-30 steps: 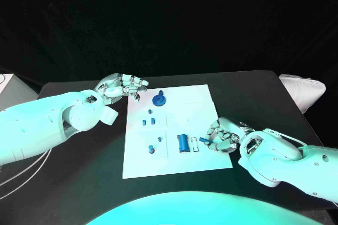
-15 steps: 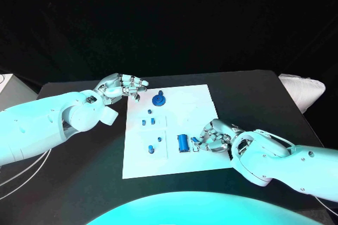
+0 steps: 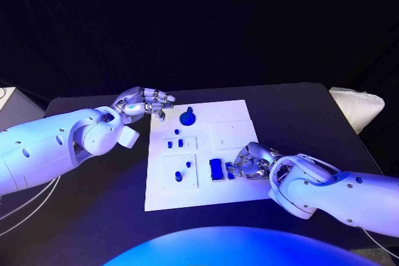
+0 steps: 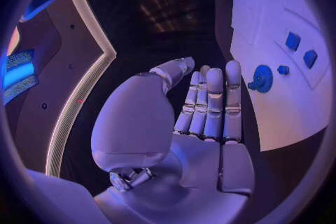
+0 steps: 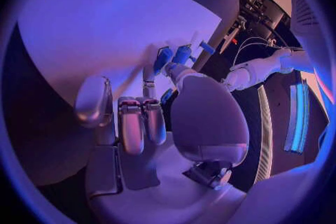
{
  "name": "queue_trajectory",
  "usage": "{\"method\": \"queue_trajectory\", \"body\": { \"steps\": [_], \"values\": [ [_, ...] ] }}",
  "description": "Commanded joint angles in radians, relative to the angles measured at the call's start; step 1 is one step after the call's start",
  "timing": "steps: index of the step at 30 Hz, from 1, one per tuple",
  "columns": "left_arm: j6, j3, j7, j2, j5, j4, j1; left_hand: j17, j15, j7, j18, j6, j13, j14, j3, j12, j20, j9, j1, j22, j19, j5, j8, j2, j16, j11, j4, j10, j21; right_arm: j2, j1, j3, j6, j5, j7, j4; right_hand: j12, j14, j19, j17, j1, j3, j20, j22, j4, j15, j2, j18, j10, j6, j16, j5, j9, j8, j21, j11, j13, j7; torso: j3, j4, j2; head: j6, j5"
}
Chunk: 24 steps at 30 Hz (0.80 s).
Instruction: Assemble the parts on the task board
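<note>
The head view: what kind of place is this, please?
Probably a robotics lab or demo stand: a black table against dark drapes, a white task board with small blue parts, and cables beside it.

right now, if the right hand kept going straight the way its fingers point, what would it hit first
Most likely the upright blue block on the task board. The right hand has its fingers curled toward the block, right beside it. Whether they already touch it cannot be told, since depth is unclear.
</note>
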Motion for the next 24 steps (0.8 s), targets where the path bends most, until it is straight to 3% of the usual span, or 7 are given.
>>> {"method": "queue_trajectory", "body": {
  "steps": [1, 9, 15, 19, 24],
  "values": [
    [0.016, 0.001, 0.004, 0.002, 0.006, 0.001, 0.0, 0.001, 0.0, 0.0, 0.015, -0.006, 0.001, -0.004, -0.001, 0.002, -0.001, 0.0, -0.002, -0.002, 0.007, 0.007, 0.002, 0.009, 0.007, 0.0, 0.006, -0.009, -0.005, 0.004, -0.002, 0.0, 0.015, 0.002, -0.003, -0.001, 0.004, 0.104, 0.008, 0.26, -0.007, -0.005, -0.001, 0.001, -0.002, -0.005, 0.001, -0.01, 0.103, -0.003, 0.005, 0.003, 0.0, -0.001, 0.004, -0.004, 0.261, 0.003, 0.0002, -0.0002, 0.0, 0.0, -0.001],
    [0.017, 0.001, 0.003, 0.003, 0.006, 0.001, 0.0, 0.001, 0.0, 0.0, 0.015, -0.006, 0.001, -0.004, -0.001, 0.002, -0.001, 0.0, -0.002, -0.002, 0.007, 0.007, 0.002, 0.009, 0.007, 0.0, 0.006, -0.009, -0.005, 0.004, -0.002, 0.0, 0.01, 0.002, 0.01, 0.0, 0.004, 0.103, 0.007, 0.258, -0.01, -0.007, -0.001, -0.001, -0.002, -0.005, 0.001, -0.009, 0.104, -0.003, 0.004, 0.004, 0.0, 0.0, 0.0, -0.004, 0.262, 0.003, 0.0003, 0.0002, -0.001, 0.0, 0.0],
    [0.014, 0.001, 0.002, 0.001, 0.006, 0.0, 0.0, 0.001, 0.0, 0.0, 0.015, -0.006, 0.001, -0.004, -0.001, 0.002, -0.001, 0.0, -0.002, -0.002, 0.007, 0.007, 0.002, 0.009, 0.007, 0.0, 0.006, -0.009, -0.005, -0.022, -0.003, 0.0, 0.008, 0.001, 0.044, 0.009, 0.002, 0.102, 0.005, 0.254, -0.06, -0.063, -0.001, -0.002, -0.001, -0.005, -0.016, -0.008, 0.102, -0.007, 0.002, -0.006, 0.001, 0.004, -0.01, -0.004, 0.26, 0.003, 0.0004, 0.0001, -0.002, 0.0, 0.004],
    [0.014, 0.001, 0.002, 0.0, 0.006, 0.0, 0.0, 0.001, 0.0, 0.0, 0.015, -0.007, 0.001, -0.004, 0.0, 0.003, -0.001, 0.0, -0.003, -0.002, 0.007, 0.007, 0.003, 0.01, 0.007, 0.0, 0.007, -0.01, -0.005, -0.044, -0.003, 0.0, 0.012, 0.004, 0.072, 0.018, 0.0, 0.102, 0.005, 0.253, -0.08, -0.136, -0.001, 0.001, -0.001, -0.006, 0.003, -0.008, 0.101, -0.009, 0.002, -0.055, 0.003, 0.01, -0.013, -0.005, 0.259, 0.002, 0.0009, -0.0003, -0.001, 0.0, 0.005],
    [0.015, 0.0, 0.001, 0.001, 0.006, -0.002, 0.0, 0.001, 0.0, 0.0, 0.015, -0.007, 0.001, -0.004, 0.0, 0.003, -0.001, 0.0, -0.003, -0.002, 0.007, 0.007, 0.003, 0.01, 0.007, 0.0, 0.007, -0.01, -0.005, -0.065, -0.003, 0.0, 0.032, -0.006, 0.095, 0.029, 0.003, 0.102, 0.007, 0.253, -0.046, -0.281, -0.001, 0.005, 0.0, -0.006, 0.045, -0.007, 0.103, -0.013, 0.002, -0.109, 0.004, 0.019, -0.018, -0.004, 0.261, 0.001, 0.0017, -0.0024, -0.002, 0.0, 0.004]
  ]
}}
